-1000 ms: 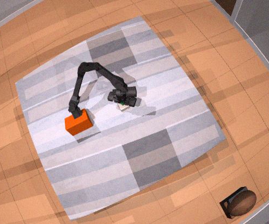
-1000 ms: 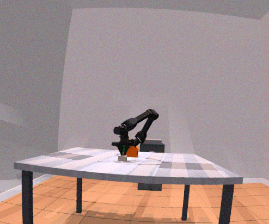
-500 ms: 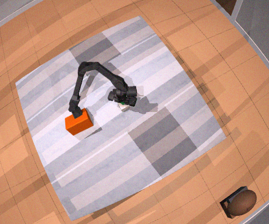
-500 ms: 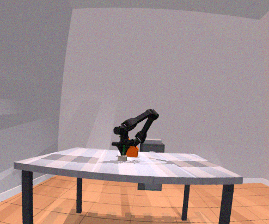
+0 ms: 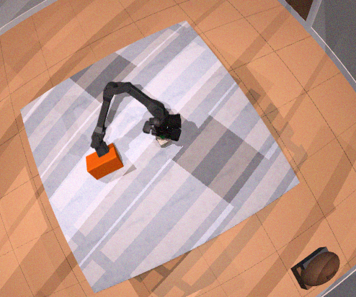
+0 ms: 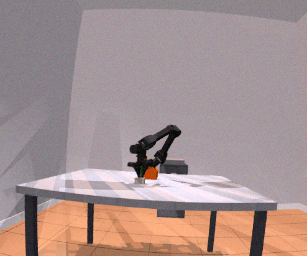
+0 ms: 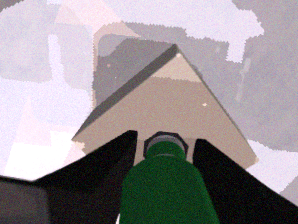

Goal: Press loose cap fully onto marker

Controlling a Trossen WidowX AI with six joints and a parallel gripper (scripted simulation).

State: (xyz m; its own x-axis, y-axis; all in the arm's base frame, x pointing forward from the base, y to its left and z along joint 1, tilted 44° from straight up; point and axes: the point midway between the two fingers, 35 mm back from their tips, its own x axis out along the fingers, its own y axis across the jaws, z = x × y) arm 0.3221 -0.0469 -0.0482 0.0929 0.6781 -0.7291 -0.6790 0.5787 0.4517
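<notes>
The pale beige holder block (image 5: 163,142) (image 6: 139,181) (image 7: 170,110) stands on the table (image 5: 132,231) (image 6: 182,196). My gripper (image 5: 163,137) (image 6: 141,177) (image 7: 165,143) points down right above it, shut on the green cap (image 7: 167,200), with a black finger on each side. Below the cap's wide part, a narrower green piece (image 7: 166,149), which looks like the marker, runs down into a grey and dark ring at the block. The two look in line and upright. The cap's upper end is out of the wrist view, so how far it sits down cannot be told.
The arm's orange base block (image 5: 104,163) (image 6: 151,173) stands on the table beside the holder block, with the arm arching over from it. A dark cabinet (image 6: 173,168) stands behind the table. A brown rounded object (image 5: 320,269) is on the floor beyond the table.
</notes>
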